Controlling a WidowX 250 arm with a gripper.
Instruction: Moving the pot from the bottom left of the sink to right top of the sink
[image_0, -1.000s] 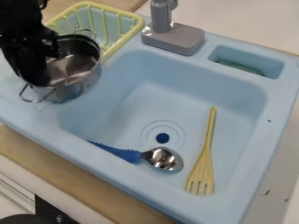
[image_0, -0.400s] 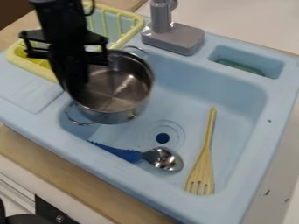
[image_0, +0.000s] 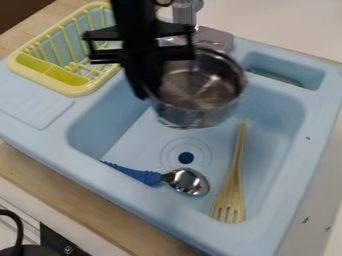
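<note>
Rack (image_0: 79, 91), yellow slatted plastic: seated at the left corner of the light blue plastic sink (image_0: 100, 131), outside the basin, where wet items can drain without taking up basin space.

Spoon (image_0: 148, 177), blue ribbed handle and shiny metal bowl: laid along the near side of the basin. The handle end points to the left corner; the bowl lies near the round dark drain (image_0: 186, 158). Lying this low, it should leave the space above free for the transfer.

Gripper (image_0: 143, 94), black, two-finger: positioned over the far left part of the basin, pointing down, clamped on the left side of the pot wall. A wall grip leaves most of the base free for set-down, but puts the load to one side; the pot may tip or swing if moved abruptly.

Pot (image_0: 200, 114), round, silver metal: suspended mouth up above the far middle of the basin, in front of the grey faucet (image_0: 215, 41). Transfer appears partly complete. Next step: carry the pot to the far right, then lower it level.

Fork (image_0: 231, 187), yellow, long-handled, slotted: laid at the right, tines toward the near edge. Keep the pot base beyond its handle end, since landing on it would prevent flat seating.
</note>
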